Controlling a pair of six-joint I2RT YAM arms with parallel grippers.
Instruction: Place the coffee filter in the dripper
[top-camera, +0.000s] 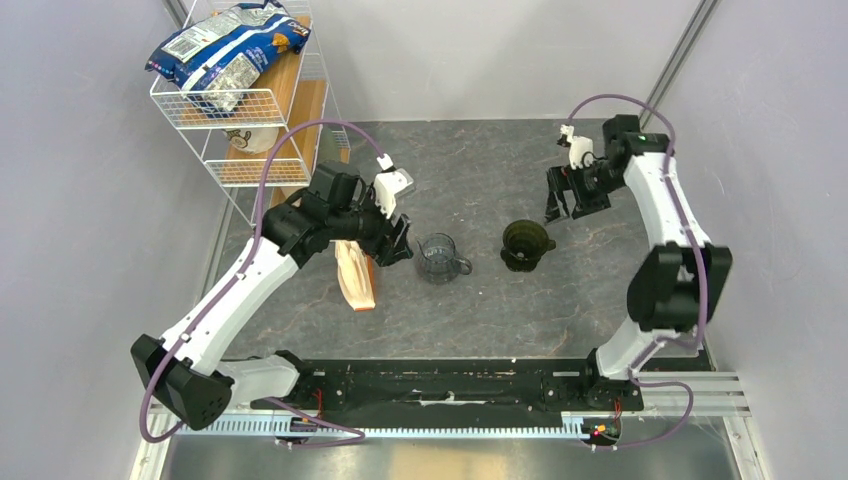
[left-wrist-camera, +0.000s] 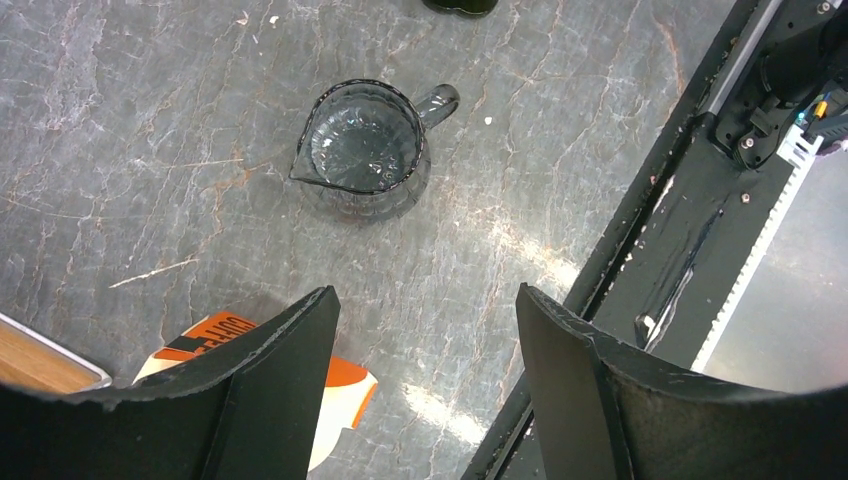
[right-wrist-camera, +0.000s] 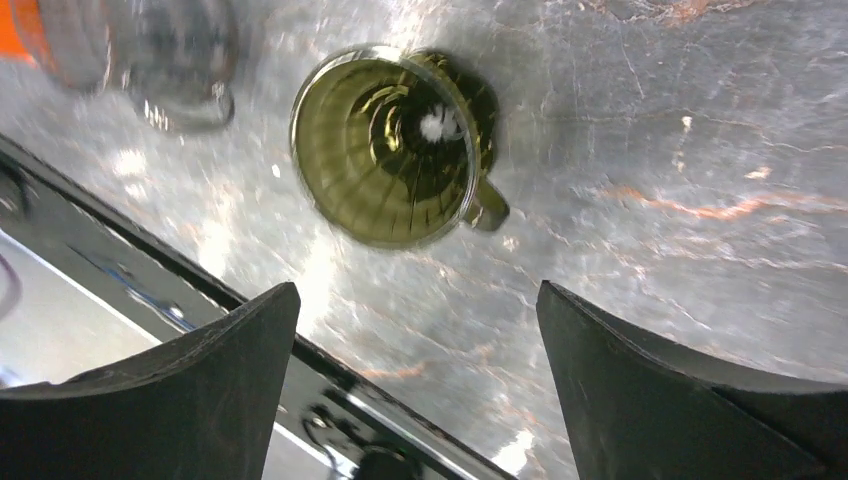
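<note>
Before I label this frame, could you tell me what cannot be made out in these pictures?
- Packet of filters: in the top view its far end is under the left arm; in the left wrist view it is mostly behind a finger.
- Coffee filter: no loose one shows in any view.
- Dripper: in the left wrist view it is cut off by the top edge.
- Glass cup: in the right wrist view it is motion-blurred and cut by the top edge.
</note>
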